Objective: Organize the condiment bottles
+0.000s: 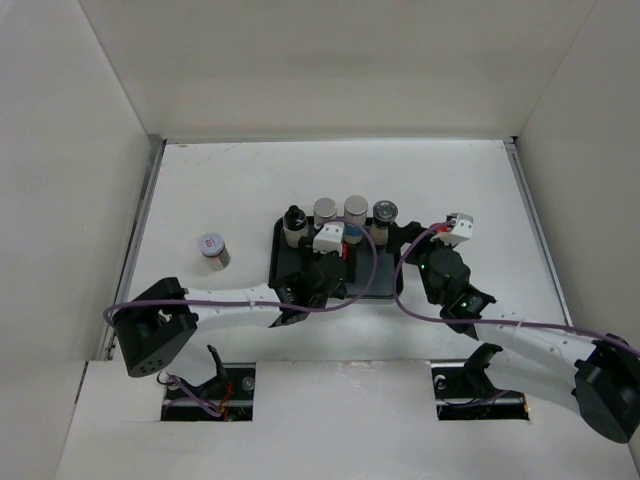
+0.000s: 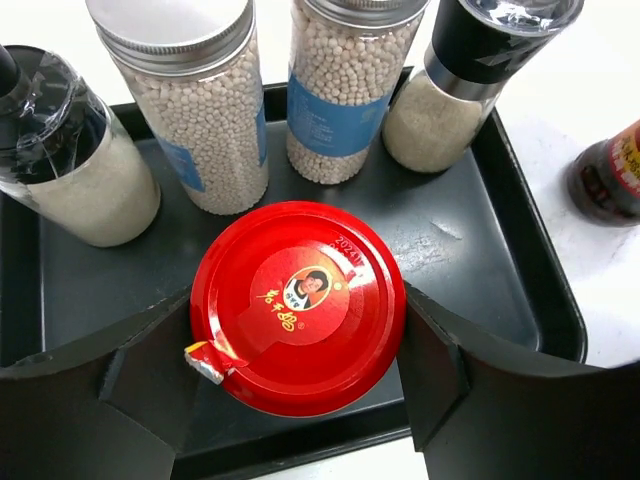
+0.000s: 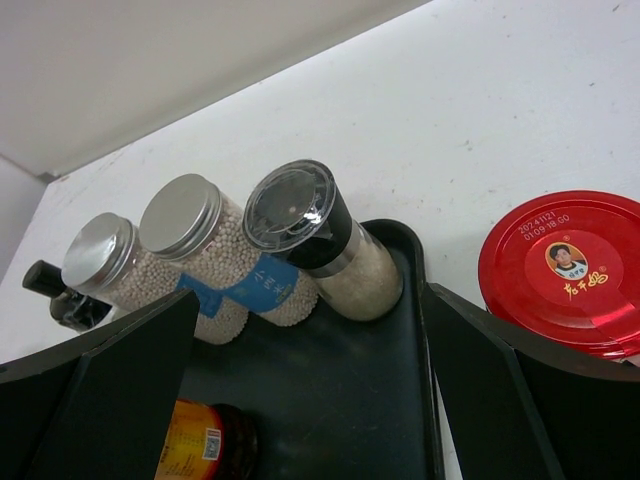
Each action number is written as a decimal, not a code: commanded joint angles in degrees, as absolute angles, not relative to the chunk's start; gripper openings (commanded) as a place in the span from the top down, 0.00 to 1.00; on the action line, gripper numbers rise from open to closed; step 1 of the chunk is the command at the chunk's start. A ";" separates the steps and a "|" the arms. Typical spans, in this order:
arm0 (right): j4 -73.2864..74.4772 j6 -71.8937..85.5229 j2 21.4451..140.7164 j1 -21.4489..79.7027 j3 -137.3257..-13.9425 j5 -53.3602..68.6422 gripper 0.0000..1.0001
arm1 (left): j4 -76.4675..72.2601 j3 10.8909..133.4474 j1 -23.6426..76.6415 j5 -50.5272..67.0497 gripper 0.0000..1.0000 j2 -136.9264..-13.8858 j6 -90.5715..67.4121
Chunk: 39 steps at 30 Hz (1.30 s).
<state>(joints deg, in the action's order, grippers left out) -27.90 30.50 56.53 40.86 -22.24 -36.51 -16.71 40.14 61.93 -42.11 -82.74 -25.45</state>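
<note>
Left gripper (image 2: 298, 335) has its jaws well open around a red-lidded jar (image 2: 300, 285), one finger at nine o'clock of the lid and one at three, both touching its rim. That jar is at the six o'clock edge of the black tray (image 2: 500, 260); I can't tell whether it rests there or is just lifted. A row of bottles (image 2: 350, 90) lines the twelve o'clock side behind it.

Right gripper (image 3: 308, 295) hangs spread wide with nothing in it. A second red-lidded jar (image 3: 570, 270) sits on the table just off the tray at three o'clock. A white-lidded jar (image 1: 212, 250) stands well apart at nine o'clock.

I'd guess the held jar is glass, full and fairly heavy, and its smooth lid looks slippery. A hold lower, round the shoulder, would seem safer than the rim.
</note>
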 commanded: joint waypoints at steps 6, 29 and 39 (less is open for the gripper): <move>-31.11 30.85 54.67 40.65 -21.97 -36.91 0.00 | -21.71 40.78 61.83 -46.93 0.07 -76.74 -24.88; -31.99 29.18 58.01 43.72 -23.82 -34.10 0.00 | 5.03 32.70 20.19 -40.53 0.24 -56.50 -31.55; -31.99 28.57 59.59 44.16 -24.52 -33.66 0.00 | -4.65 30.32 14.28 -39.38 0.28 -64.68 -31.55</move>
<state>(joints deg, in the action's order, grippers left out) -28.84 29.34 58.81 43.33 -22.13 -34.46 1.76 30.79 15.27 -40.60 -63.90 -31.33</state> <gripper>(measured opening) 0.998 0.729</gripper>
